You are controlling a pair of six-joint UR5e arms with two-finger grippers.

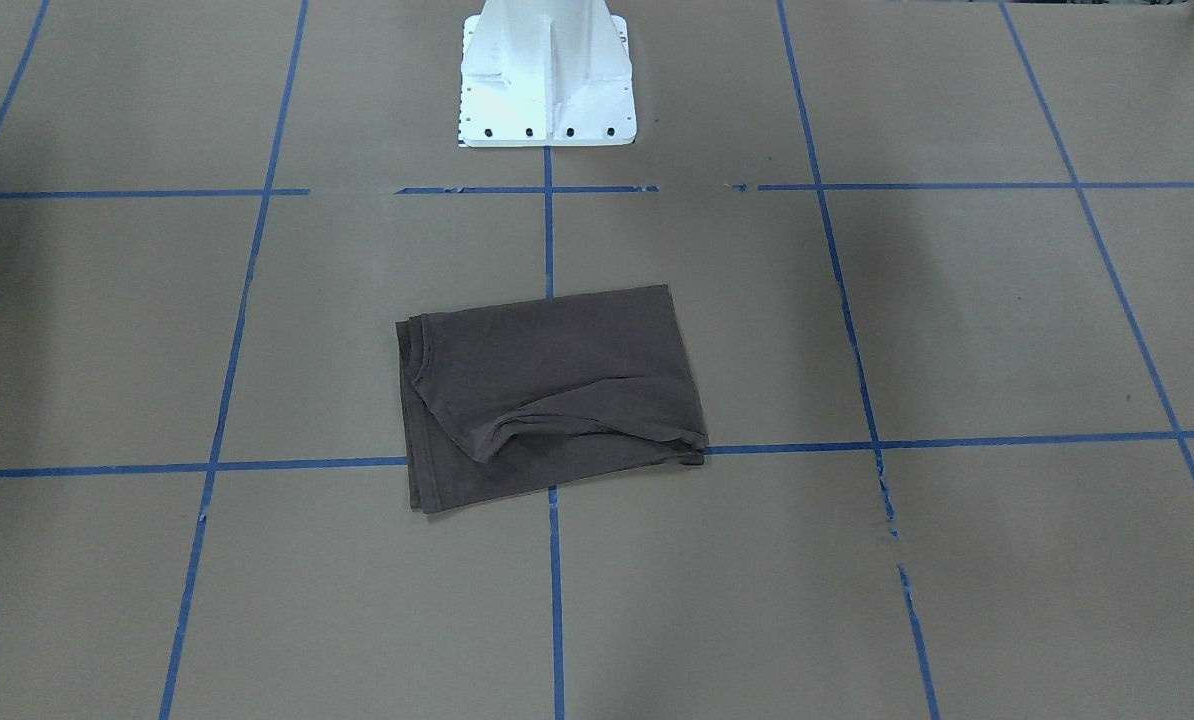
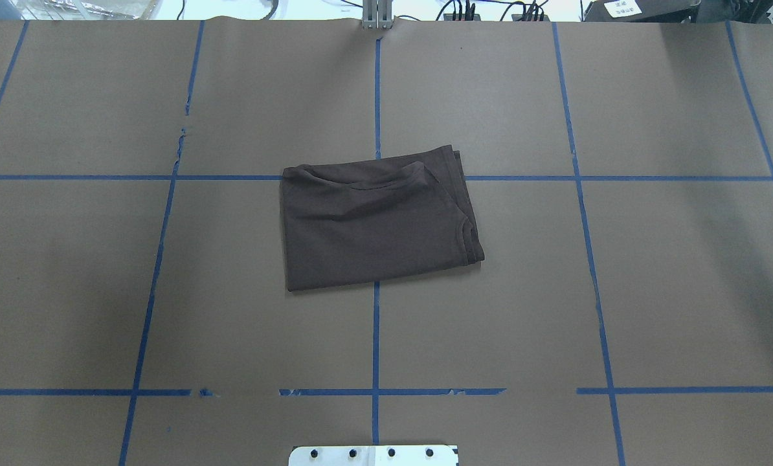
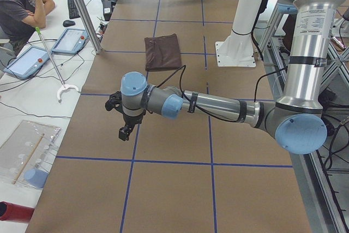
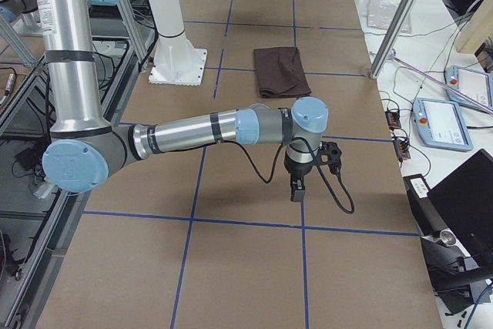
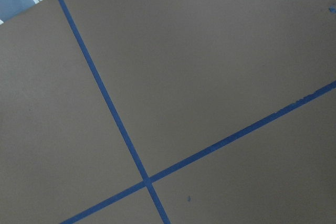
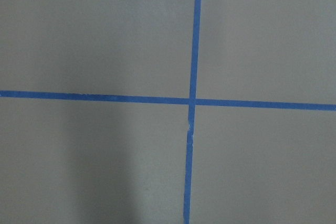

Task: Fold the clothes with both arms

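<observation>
The dark grey-brown T-shirt [image 1: 547, 390] lies folded into a rectangle at the table's middle, with one ridge of loose cloth across it; it also shows in the overhead view [image 2: 373, 220] and both side views [image 3: 162, 52] [image 4: 281, 71]. Neither arm touches it. My left gripper [image 3: 125, 133] hangs above bare table far toward the left end, pointing down. My right gripper [image 4: 297, 190] hangs above bare table far toward the right end. Both show only in side views, so I cannot tell whether they are open or shut. The wrist views show only paper and blue tape, besides a few things past the table's edge in the left one.
The white pedestal base [image 1: 547, 80] stands at the robot's edge behind the shirt. Blue tape lines [image 2: 376, 336] grid the brown paper. An operator [image 3: 22, 4] sits past the far edge with tablets [image 3: 71, 41]; a laptop [image 4: 462, 206] sits off the table.
</observation>
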